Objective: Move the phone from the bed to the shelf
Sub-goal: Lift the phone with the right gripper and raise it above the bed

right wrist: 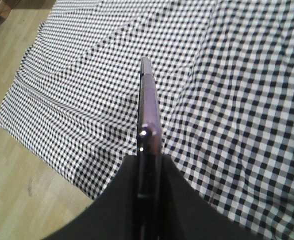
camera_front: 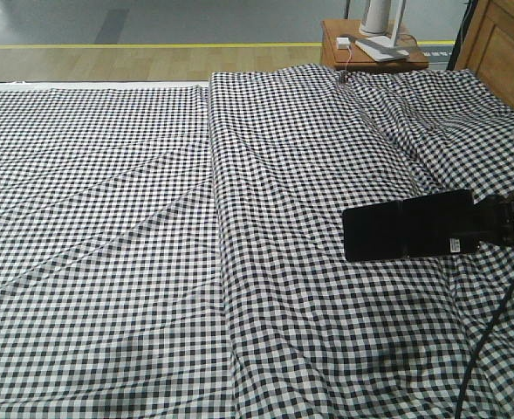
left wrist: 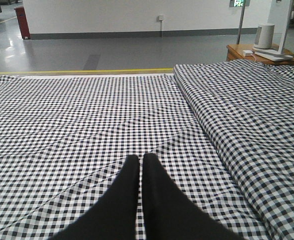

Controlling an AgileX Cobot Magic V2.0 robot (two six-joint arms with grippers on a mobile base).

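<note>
Front view: phone (camera_front: 409,227) at 3 o'clock, a flat black slab with a seam across its middle and a small white sticker near the clamped end. Right hand (camera_front: 492,225) comes in from the frame's right edge and is clamped on the phone's right end. The screen face is turned toward the camera and the long axis runs roughly 9 to 3.

Right wrist view: phone (right wrist: 149,115) is seen edge-on, pinkish metal rim, pinched between the two dark fingers (right wrist: 122,200) of the right hand (right wrist: 149,165). The bed (right wrist: 236,75) lies below. The phone appears lifted clear of the fabric, though the gap is hard to judge. Wood floor (right wrist: 27,175) shows from 7 to 9 o'clock.

Left wrist view: left hand (left wrist: 141,160) at 6 o'clock, fingers pressed together with only a thin slit between them and nothing held, over the bed (left wrist: 87,115).

The bed (camera_front: 152,218) fills most of the front view in black-and-white check, with a long fold running from 12 to 6 o'clock. Brown headboard (camera_front: 501,44) at 2 o'clock. Small brown bedside worktop (camera_front: 370,57) at 1 o'clock carries a white device (camera_front: 380,17). A dark cable (camera_front: 492,340) hangs at 4 to 5 o'clock.
</note>
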